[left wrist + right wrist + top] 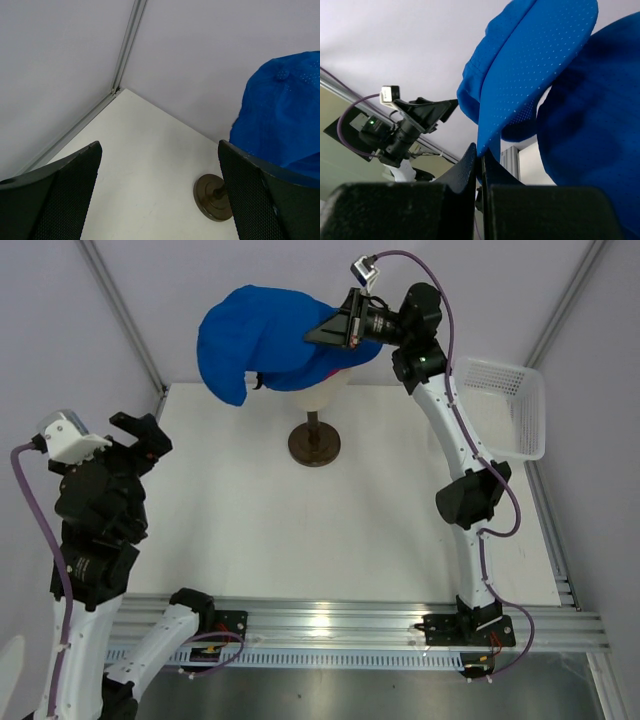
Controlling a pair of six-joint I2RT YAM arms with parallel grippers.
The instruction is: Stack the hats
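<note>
A royal blue hat point(262, 340) sits over the cream mannequin head point(322, 393) at the back of the table, with one flap hanging down at its left. My right gripper point(318, 334) reaches in from the right and is shut on the hat's edge. In the right wrist view the blue fabric point(535, 65) is pinched between the closed fingertips of that gripper point(481, 151). Only a thin magenta sliver point(352, 367) shows under the blue hat's right edge. My left gripper point(140, 435) hangs open at the left, empty, well away from the hat point(285, 110); in its own view the gripper point(159, 147) frames bare table.
The head stands on a thin post with a round dark base point(314, 445), also seen in the left wrist view point(212, 197). A white mesh basket point(510, 405) sits at the right edge. White walls and frame posts close the back and sides.
</note>
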